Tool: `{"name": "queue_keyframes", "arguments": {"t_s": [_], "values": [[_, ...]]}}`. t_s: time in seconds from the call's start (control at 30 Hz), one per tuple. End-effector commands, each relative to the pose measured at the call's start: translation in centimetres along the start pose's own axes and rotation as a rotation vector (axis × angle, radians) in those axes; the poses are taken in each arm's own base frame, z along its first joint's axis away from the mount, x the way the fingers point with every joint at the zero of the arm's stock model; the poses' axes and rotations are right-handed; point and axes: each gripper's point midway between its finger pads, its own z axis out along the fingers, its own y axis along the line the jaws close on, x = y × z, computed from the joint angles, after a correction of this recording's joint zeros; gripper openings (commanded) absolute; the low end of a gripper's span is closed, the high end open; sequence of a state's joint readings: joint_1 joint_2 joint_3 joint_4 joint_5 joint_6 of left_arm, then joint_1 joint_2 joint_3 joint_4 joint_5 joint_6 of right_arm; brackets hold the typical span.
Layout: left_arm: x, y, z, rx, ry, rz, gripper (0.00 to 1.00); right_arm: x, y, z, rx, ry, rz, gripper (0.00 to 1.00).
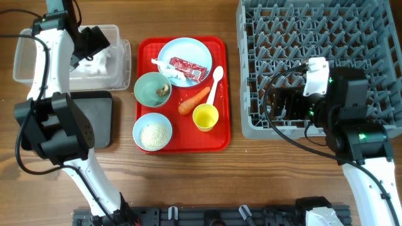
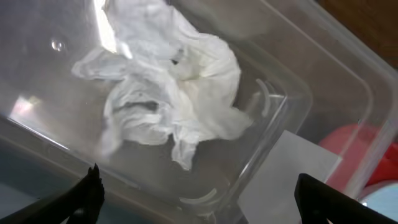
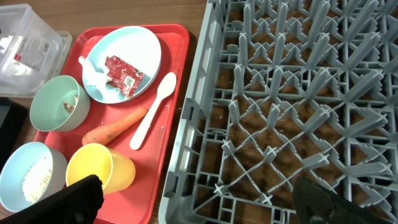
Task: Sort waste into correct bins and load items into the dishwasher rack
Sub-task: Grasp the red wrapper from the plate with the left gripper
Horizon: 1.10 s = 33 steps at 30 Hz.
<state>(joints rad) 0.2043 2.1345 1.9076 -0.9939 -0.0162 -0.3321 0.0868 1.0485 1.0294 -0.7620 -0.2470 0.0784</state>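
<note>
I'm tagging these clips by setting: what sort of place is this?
Likely a staged dish-return station, canteen-style, rather than a real kitchen: a red serving tray, a clear tub holding crumpled paper and a grey dishwasher rack sit on a plain wooden table.

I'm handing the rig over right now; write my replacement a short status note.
The left hand: open, empty, over the clear tub. The right hand: open, empty, over the dishwasher rack, towards the red tray.
Done: crumpled white paper lies in the clear tub. Nothing seen in the black tray or the rack.
On the red tray: plate with red-printed wrapper, far bowl with brown scrap, near bowl with rice, carrot, yellow cup, spoon.
Left: bin the wrapper, carrot, rice and scrap; then load plate, bowls, cup and spoon into the rack.
</note>
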Motion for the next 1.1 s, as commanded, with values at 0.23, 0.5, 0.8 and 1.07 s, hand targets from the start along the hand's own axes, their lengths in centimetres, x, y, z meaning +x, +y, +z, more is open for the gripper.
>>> {"name": "queue_keyframes", "arguments": {"t_s": [0.23, 0.5, 0.8, 1.07], "values": [[9.0, -16.5, -6.5, 0.244, 0.018, 0.284, 1.0, -0.7, 0.3, -0.3, -0.017, -0.018, 0.008, 1.0], [16.9, -22.6, 3.0, 0.144, 0.135, 0.027, 1.0, -0.5, 0.3, -0.3, -0.016, -0.009, 0.011, 1.0], [17.7, -21.0, 5.9, 0.058, 0.158, -0.025, 1.0, 0.0, 0.2, 0.2, -0.014, 0.018, 0.019, 1.0], [18.0, -20.8, 6.5, 0.04, 0.152, -0.017, 0.67, 0.4, -0.1, 1.1, -0.011, 0.052, 0.046, 1.0]]}}
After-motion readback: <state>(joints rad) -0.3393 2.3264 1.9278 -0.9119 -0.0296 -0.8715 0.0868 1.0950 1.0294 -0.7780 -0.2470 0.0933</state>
